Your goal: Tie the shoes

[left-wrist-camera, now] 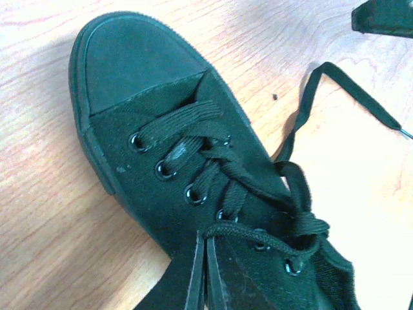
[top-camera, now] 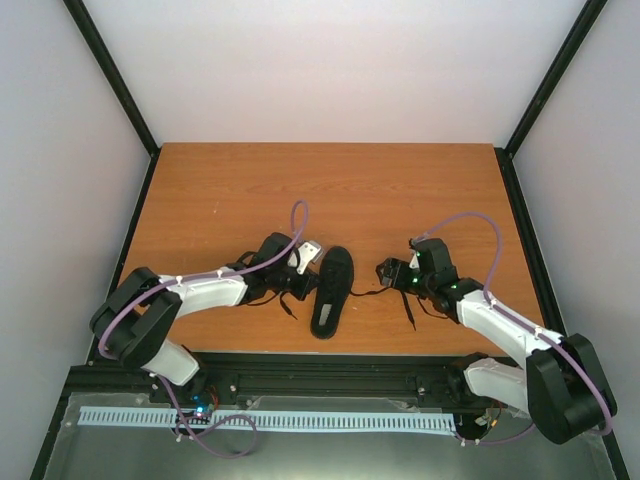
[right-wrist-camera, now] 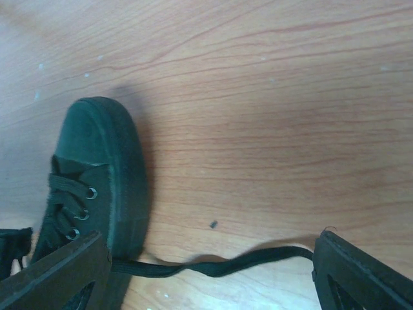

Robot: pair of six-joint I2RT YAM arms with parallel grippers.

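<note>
Right hand (top-camera: 388,272) gapes astride the shoe (top-camera: 332,290) lace (right-wrist-camera: 219,266).

light: bright, even | glare: table (left-wrist-camera: 361,194) washed white, left wrist | shadow: soft beside shoe (right-wrist-camera: 97,148) | focus: slightly soft

A black shoe (top-camera: 333,290) and its loose laces (right-wrist-camera: 219,266) lie on the wooden table (top-camera: 250,190).

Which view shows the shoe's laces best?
Left wrist: the laces are close up, crossings and eyelets sharp on the shoe. Top external shows only thin strands trailing either side. Right wrist shows the toe, three eyelets and one loose end on the table.
</note>
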